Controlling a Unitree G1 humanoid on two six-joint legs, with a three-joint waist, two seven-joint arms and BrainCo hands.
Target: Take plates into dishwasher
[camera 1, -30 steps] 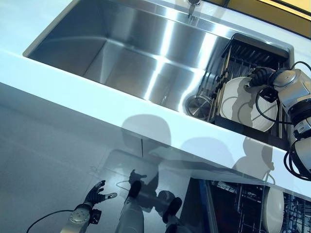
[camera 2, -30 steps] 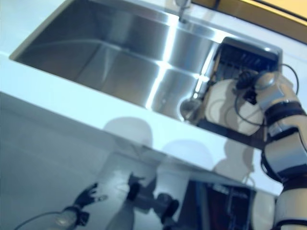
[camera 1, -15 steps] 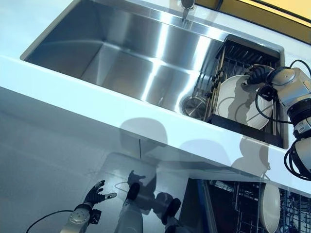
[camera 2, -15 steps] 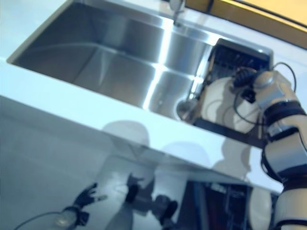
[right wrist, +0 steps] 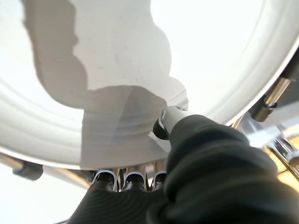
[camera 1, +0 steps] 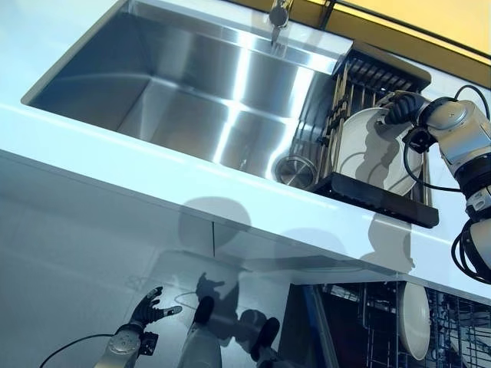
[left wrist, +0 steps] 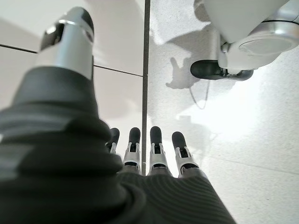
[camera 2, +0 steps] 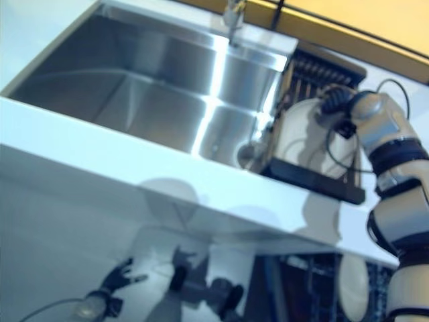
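A white plate (camera 1: 367, 157) lies tilted, face up, in the black dish rack (camera 1: 376, 201) at the right end of the sink. My right hand (camera 1: 402, 108) is at the plate's upper rim. In the right wrist view its thumb (right wrist: 174, 116) presses the plate's face (right wrist: 117, 56) and the fingers curl behind the rim, so it is shut on the plate. A second white plate (camera 1: 414, 319) stands in the open dishwasher's rack (camera 1: 360, 322) below the counter. My left hand (camera 1: 149, 308) hangs low near the floor, fingers (left wrist: 156, 149) straight and holding nothing.
The steel sink (camera 1: 192, 92) has a faucet (camera 1: 278, 14) at the back and a round drain strainer (camera 1: 294, 170) beside the rack. A white counter edge (camera 1: 115, 153) runs across in front of the sink, above the dishwasher.
The whole view has shifted, so the camera has moved. My right hand keeps its hold on the plate's rim in the rack. The left hand has not moved.
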